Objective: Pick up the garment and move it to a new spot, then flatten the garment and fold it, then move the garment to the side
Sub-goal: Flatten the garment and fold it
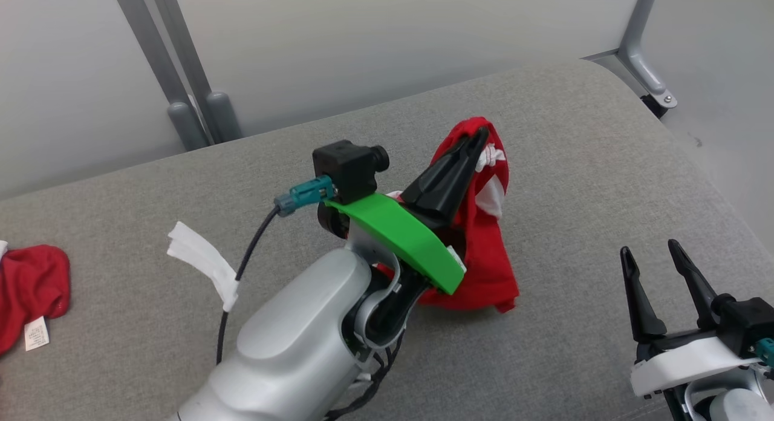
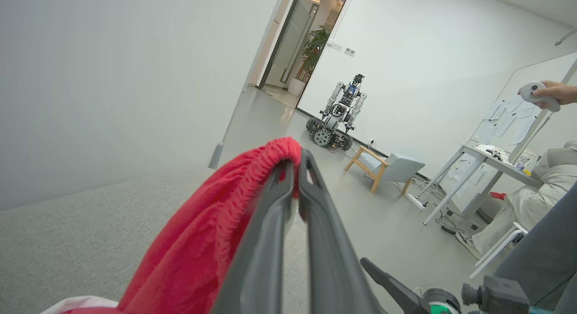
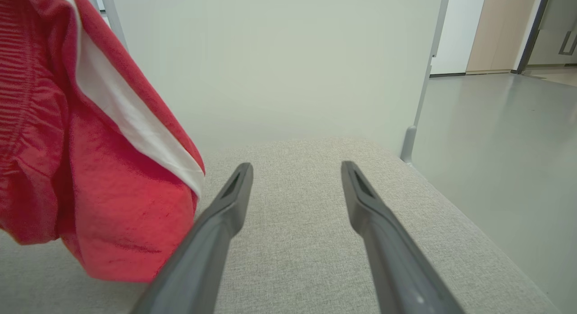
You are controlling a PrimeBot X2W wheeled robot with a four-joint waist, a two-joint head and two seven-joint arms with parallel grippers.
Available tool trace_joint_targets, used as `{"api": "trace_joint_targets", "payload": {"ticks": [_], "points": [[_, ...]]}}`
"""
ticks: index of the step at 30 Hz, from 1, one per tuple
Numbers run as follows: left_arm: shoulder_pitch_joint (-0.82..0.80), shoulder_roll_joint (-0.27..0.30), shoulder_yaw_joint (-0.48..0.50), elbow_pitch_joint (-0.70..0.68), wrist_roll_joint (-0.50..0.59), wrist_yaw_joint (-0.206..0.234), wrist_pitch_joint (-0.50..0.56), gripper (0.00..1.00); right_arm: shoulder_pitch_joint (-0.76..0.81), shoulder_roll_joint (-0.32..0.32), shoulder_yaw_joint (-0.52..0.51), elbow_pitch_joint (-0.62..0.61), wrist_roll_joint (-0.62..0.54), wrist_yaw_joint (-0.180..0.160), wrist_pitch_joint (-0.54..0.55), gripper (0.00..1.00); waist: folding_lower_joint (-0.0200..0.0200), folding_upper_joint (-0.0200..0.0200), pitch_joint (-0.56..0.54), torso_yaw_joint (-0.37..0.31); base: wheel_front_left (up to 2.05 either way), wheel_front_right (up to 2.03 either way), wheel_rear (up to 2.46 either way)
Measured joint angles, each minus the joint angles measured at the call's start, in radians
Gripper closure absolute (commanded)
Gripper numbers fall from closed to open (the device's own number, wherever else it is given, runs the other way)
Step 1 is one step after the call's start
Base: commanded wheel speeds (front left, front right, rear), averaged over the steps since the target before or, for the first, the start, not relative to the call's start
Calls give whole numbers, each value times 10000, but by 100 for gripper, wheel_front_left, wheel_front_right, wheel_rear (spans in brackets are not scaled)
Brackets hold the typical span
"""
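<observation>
The garment (image 1: 484, 251) is red cloth with white stripes, lifted off the grey padded table (image 1: 574, 167) and hanging in a bunch. My left gripper (image 1: 478, 138) is shut on its ribbed elastic hem near the top. In the left wrist view the two dark fingers meet at the gripper's tip (image 2: 295, 163) with the red hem of the garment (image 2: 216, 223) draped over them. In the right wrist view the garment (image 3: 90, 169) hangs at the left, beside my right gripper (image 3: 295, 176), which is open and empty. That right gripper (image 1: 654, 256) stands low at the right of the table.
A second red cloth (image 1: 30, 294) with a white label lies at the table's left edge. A white strip (image 1: 202, 261) lies near my left arm's cable. Metal legs (image 1: 181, 76) stand behind. In the left wrist view there are another robot (image 2: 338, 115), a chair (image 2: 387, 169) and a person's hand (image 2: 556, 93) holding a controller.
</observation>
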Motion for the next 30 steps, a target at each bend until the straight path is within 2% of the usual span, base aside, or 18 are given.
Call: {"api": "trace_joint_targets", "payload": {"ticks": [4, 8, 14, 18, 22, 25, 30], "points": [[-470, 288, 405, -301, -291, 198, 495, 100, 148, -50, -128, 23, 36, 0, 0, 0, 0, 0, -77, 148, 0, 0, 0], [-1088, 291, 811, 102, -635, 151, 660, 100, 50, -35, 29, 84, 44, 0, 0, 0, 0, 0, -170, 115, 0, 0, 0], [-1757, 134, 984, 961, -993, -736, 430, 100, -120, -35, 291, 167, 46, 0, 0, 0, 0, 0, -304, -168, 0, 0, 0], [-1456, 86, 520, 1152, -1231, -1066, 330, 100, -83, -17, 236, 178, 63, 0, 0, 0, 0, 0, -389, -285, 0, 0, 0], [232, 153, -546, 483, -1904, -1233, 972, 100, 126, -2, 127, 211, 77, 0, 0, 0, 0, 0, -440, -270, 0, 0, 0], [1700, 826, -1473, -345, -2585, -1252, 1816, 100, 213, -33, 8, 228, 77, 0, 0, 0, 0, 0, -449, -155, 0, 0, 0], [3373, 2587, -2119, -909, -3089, -1273, 2433, 100, 259, -98, -90, 205, 75, 0, 0, 0, 0, 0, -448, 184, 0, 0, 0]]}}
